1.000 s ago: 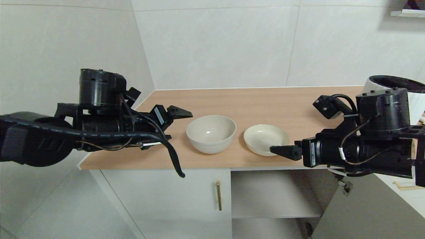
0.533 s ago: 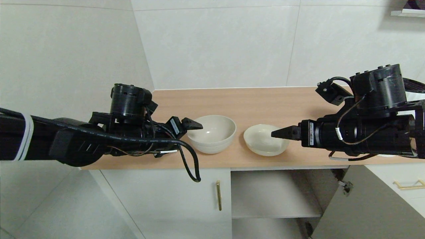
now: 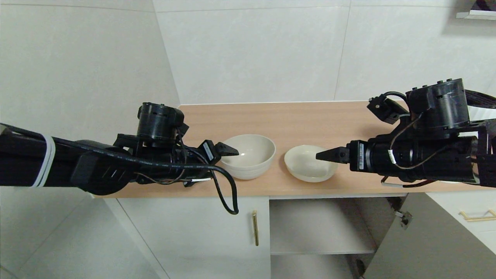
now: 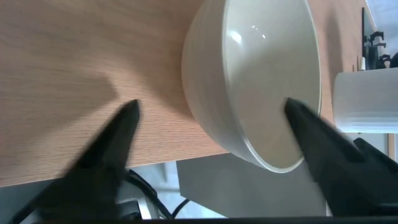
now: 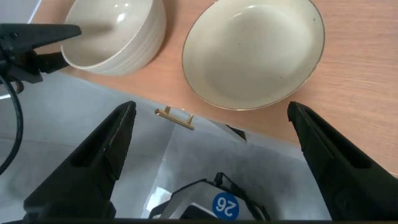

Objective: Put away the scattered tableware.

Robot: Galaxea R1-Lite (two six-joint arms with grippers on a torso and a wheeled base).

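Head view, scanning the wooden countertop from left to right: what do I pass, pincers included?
left arm's black pincer → deep cream ribbed bowl → shallow cream dish → right arm's black pincer

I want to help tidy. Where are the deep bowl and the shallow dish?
deep bowl (image 3: 252,155), head view, on its inner wall.
shallow dish (image 3: 306,168), head view, on its inner floor.
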